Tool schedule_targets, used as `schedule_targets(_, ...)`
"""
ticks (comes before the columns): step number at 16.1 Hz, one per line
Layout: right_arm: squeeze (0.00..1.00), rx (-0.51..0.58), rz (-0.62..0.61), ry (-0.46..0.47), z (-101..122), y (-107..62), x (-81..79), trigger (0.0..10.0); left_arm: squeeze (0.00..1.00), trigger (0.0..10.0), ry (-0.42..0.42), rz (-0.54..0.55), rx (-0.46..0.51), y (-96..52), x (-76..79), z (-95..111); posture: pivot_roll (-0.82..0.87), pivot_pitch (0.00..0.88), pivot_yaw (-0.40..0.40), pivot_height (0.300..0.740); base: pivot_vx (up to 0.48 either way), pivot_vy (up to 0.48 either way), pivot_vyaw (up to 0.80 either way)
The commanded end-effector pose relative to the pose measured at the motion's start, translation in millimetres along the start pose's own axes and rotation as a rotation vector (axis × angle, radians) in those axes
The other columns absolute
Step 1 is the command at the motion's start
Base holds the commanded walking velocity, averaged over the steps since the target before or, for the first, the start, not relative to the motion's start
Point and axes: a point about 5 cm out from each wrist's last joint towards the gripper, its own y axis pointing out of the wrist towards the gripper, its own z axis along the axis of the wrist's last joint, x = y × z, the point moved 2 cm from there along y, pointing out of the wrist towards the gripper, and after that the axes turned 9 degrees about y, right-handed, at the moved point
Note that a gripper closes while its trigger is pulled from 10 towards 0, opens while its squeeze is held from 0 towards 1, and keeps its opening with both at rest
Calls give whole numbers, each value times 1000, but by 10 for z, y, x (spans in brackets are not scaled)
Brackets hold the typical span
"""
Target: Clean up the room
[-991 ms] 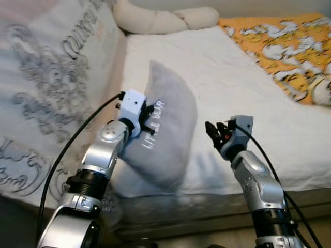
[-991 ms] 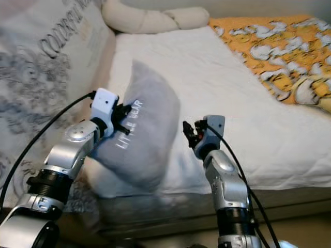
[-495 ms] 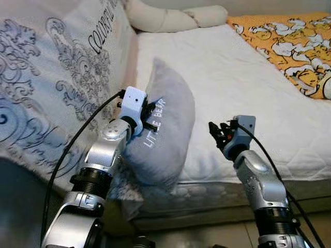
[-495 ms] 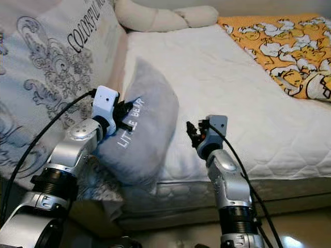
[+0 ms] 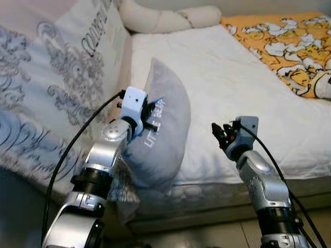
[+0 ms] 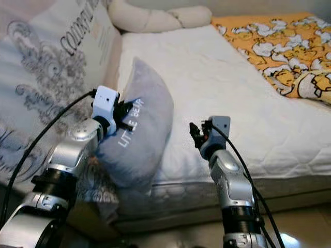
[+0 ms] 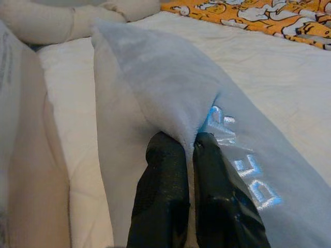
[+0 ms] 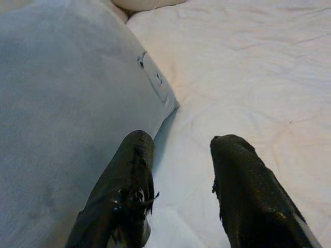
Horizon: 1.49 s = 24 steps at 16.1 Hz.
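Left gripper (image 7: 190,150): both black fingers pinched tight on a fold of the grey pillow (image 5: 163,134), just beside the embroidered "LITTLE BEAR" lettering. Grip takes only a ridge of fabric, not the pillow's body.

Pillow stands on edge at the near side of the bed (image 5: 232,82), its lower end hanging over the mattress edge, its upper corner pointing toward the head of the bed. A small tag is visible on its far face in the right wrist view.

Right gripper (image 8: 178,155): fingers spread apart, nothing between them, held above the white mattress cover just beside the pillow, not touching it.

Further out: a large patterned cushion (image 5: 57,77) leans to the robot's left of the pillow; a cream bolster (image 5: 165,19) lies at the head; an orange printed blanket (image 5: 282,44) covers the far right side.

Risks, as judged:
- Pinch is shallow; plush fabric may slide out if the arm swings or lifts quickly, dropping the pillow off the bed edge to the floor.
- Pillow's weight hangs below the grasp point, so it may twist.
- Right gripper close by; a careless move may snag the tag.
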Motion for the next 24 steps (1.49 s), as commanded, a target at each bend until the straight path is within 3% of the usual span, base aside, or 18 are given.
schedule_targets(1, 0, 6, -9, -3, 41, 25, 7, 10000, 0, 10000, 18, 25, 29, 0, -49, 70, 15, 0, 73, 740, 270, 0, 0)
schedule_targets(14, 0, 24, -53, -43, 123, 49, 98, 10000, 0, 10000, -1, 22, 35, 29, -20, 77, 1, 0, 70, 740, 292, 0, 62)
schedule_targets(24, 0, 25, -78, -17, 115, 51, 122, 10000, 0, 10000, -3, 13, 30, 44, -3, 68, 0, 0, 75, 740, 301, 0, 5)
